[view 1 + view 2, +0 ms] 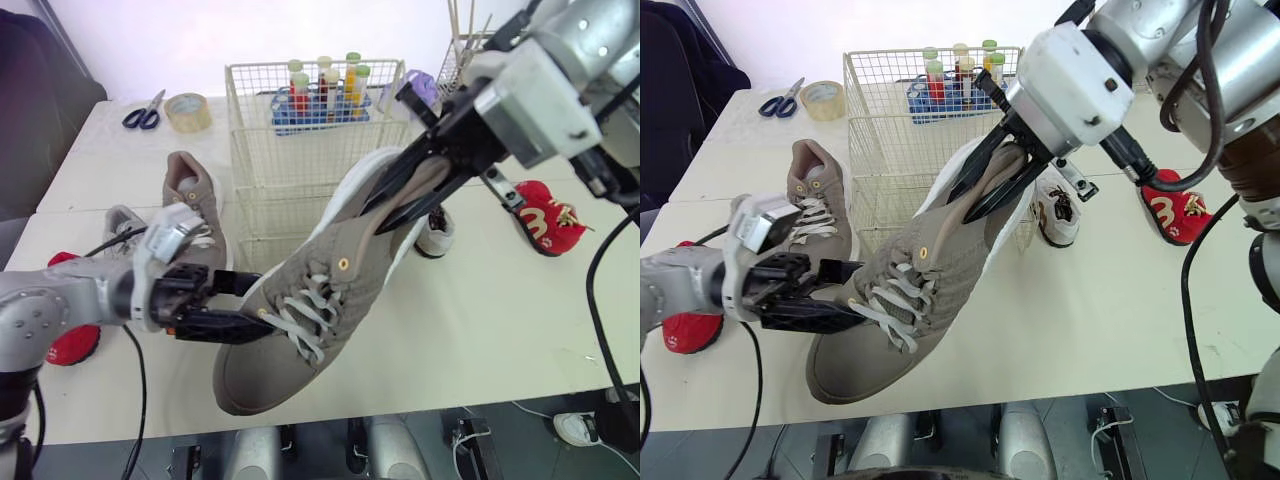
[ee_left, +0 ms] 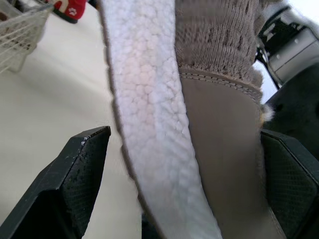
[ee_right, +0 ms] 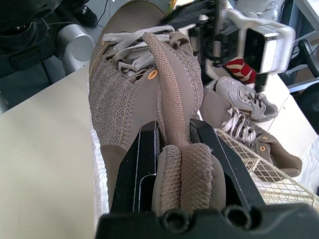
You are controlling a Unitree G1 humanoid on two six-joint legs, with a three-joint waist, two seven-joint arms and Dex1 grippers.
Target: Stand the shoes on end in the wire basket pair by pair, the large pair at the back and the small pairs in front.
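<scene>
Clamping the tan shoe's (image 1: 330, 285) heel, the right gripper (image 3: 175, 149) holds it tilted, basket (image 1: 250, 140) at twelve o'clock; the left gripper's (image 1: 240, 305) fingers stand apart, straddling its forepart.

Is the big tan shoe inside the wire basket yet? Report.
No: the right gripper holds the tan shoe by its heel, outside the wire basket.

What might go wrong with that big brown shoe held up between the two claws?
The right gripper pinches only the soft heel collar of the large shoe, whose toe hangs above the table; lifted, it may slip or swing.
The left gripper straddles the forefoot, open, beside the loose laces, which might snag.
The small white shoe stands by the wire basket under the raised heel and could be knocked.
</scene>
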